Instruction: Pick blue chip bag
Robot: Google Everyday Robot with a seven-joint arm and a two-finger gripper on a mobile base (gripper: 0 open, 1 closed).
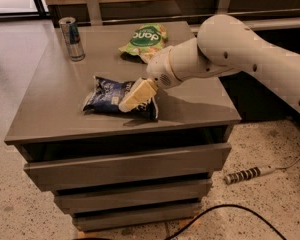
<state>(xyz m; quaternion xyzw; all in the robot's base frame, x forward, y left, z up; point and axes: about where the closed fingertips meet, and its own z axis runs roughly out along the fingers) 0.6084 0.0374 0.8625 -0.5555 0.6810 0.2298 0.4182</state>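
Upper left on the cabinet (45,109) stands a can (71,38). Right of it, at centre-left near the front edge, lies the blue bag (105,95). It looks light, crinkly and slippery, so it is probably best pinched across its flat middle. The gripper (136,96) hovers over the bag's right half, not yet touching it. It is open.
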